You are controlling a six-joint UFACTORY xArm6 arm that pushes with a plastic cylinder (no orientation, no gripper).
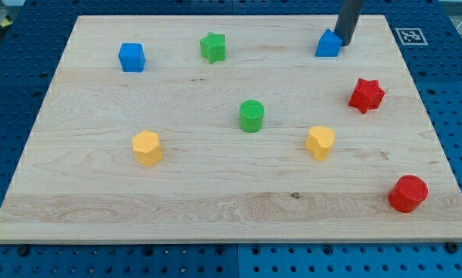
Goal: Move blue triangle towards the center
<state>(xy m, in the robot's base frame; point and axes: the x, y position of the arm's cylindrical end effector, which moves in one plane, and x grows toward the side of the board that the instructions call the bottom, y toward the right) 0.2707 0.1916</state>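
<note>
The blue triangle [328, 44] sits near the view's top right of the wooden board [215, 193]. My tip [345, 42] is a dark rod that comes down from the view's top edge. Its end stands right against the triangle's right side, touching or nearly touching it. A green cylinder [251, 116] stands near the board's middle, down and to the left of the triangle.
A blue cube [131, 57] and a green star [213, 47] lie at the top left. A red star [366, 95] lies at the right, a red cylinder [408, 194] at the bottom right. Two yellow blocks [147, 147] [320, 142] flank the middle.
</note>
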